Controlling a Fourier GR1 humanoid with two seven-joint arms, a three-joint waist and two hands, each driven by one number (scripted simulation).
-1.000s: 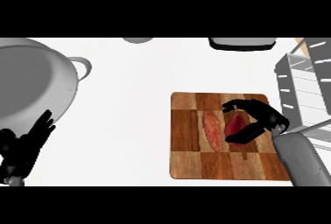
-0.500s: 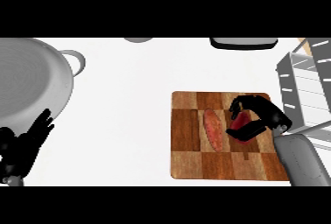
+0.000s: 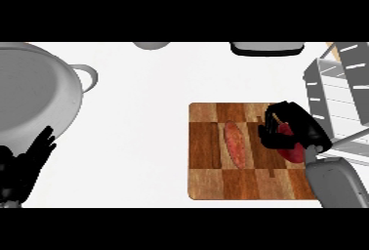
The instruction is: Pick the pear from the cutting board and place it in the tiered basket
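Red pear [image 3: 291,150] now sits under your right hand [image 3: 292,129], its fingers curled round it, closer than a second ago; lift toward the tiered basket [image 3: 337,93] next.

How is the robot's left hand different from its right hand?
The left robot hand sits at the lower left edge near the big grey pot, fingers straight and holding nothing. The right robot hand is over the wooden cutting board, fingers curled round the red pear. The left one touches no food; the right one partly hides the pear. Both are black.
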